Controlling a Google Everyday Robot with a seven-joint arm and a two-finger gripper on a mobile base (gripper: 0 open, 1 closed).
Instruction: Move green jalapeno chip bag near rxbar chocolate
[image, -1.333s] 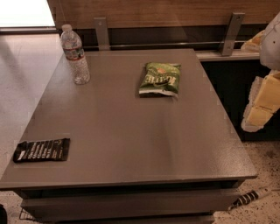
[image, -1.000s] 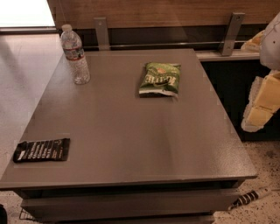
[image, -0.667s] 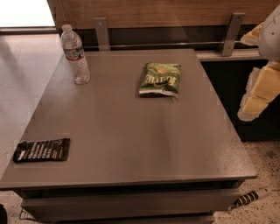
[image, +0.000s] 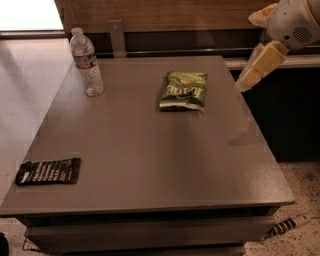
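Table (image: 150, 165): gray, fills frame.
green jalapeno chip bag (image: 183, 90): upper ctr-right, flat.
rxbar chocolate (image: 48, 171): lower left, flat, well apart from bag.
water bottle (image: 87, 62): upper left, upright.
gripper (image: 247, 79): upper right, above table edge, jaw state can't tell.

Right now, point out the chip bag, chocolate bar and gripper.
green jalapeno chip bag (image: 183, 90), camera view, label middle.
rxbar chocolate (image: 48, 171), camera view, wrapper middle.
gripper (image: 244, 81), camera view, tip, upper right.

The hand (image: 246, 80) at upper right hangs from an arm (image: 294, 22) cut off by the right edge.
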